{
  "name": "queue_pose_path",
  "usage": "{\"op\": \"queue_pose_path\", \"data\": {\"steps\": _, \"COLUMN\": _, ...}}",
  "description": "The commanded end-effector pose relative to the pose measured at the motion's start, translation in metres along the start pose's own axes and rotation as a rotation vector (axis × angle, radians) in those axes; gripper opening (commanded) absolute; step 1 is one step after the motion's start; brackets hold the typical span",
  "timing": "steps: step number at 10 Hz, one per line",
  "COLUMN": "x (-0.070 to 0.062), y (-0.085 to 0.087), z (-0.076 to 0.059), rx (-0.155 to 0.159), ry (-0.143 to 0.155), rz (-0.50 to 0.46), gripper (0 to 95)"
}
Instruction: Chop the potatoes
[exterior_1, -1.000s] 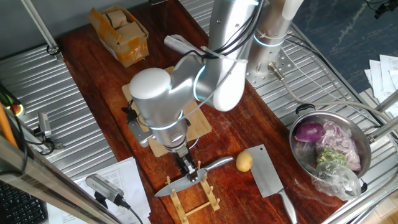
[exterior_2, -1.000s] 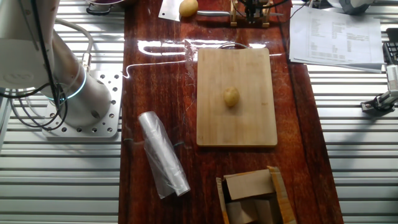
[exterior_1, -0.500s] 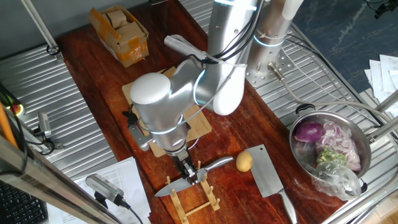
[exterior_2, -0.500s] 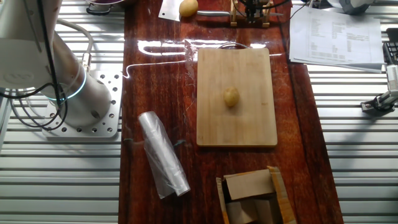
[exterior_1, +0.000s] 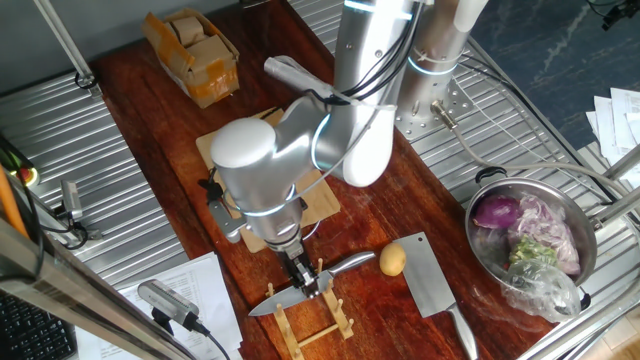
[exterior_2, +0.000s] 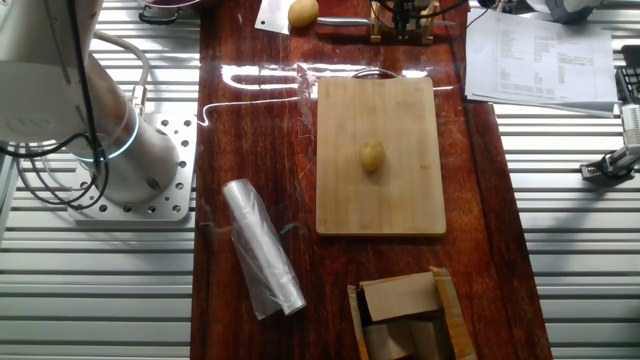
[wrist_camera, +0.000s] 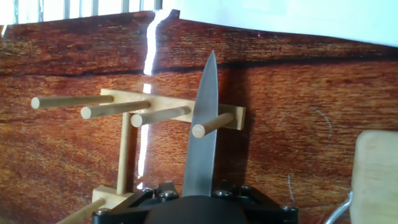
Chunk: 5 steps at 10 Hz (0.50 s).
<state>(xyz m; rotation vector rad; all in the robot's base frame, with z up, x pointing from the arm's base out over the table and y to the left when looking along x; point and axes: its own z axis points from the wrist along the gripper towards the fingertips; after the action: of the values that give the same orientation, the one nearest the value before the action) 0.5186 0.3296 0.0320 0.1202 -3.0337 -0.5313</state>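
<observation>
Two potatoes show: one sits mid cutting board, the other lies on the table beside a cleaver. The claw is down at the wooden rack, apparently clamped on the knife, whose blade points away over the pegs.

One potato on the cutting board, another between knife rack and cleaver.

arm: silver-white, rounded joints | glowing cyan rings | hand: black
</observation>
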Motion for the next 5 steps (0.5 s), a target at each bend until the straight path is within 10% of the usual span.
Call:
{"op": "queue_pose_path", "data": {"steps": 1, "x": 0.000, "y": 0.002, "z": -0.001, "rx": -0.002, "ry": 0.000, "rz": 0.003, "gripper": 38.0}}
{"op": "queue_pose_path", "data": {"steps": 2, "x": -0.001, "y": 0.005, "z": -0.001, "rx": -0.005, "ry": -0.001, "rz": 0.003, "gripper": 38.0}}
{"op": "queue_pose_path", "data": {"steps": 3, "x": -0.001, "y": 0.007, "z": -0.001, "rx": -0.005, "ry": -0.001, "rz": 0.006, "gripper": 19.0}}
{"op": "queue_pose_path", "data": {"steps": 5, "x": -0.003, "y": 0.014, "z": 0.002, "rx": 0.001, "ry": -0.001, "rz": 0.014, "gripper": 19.0}}
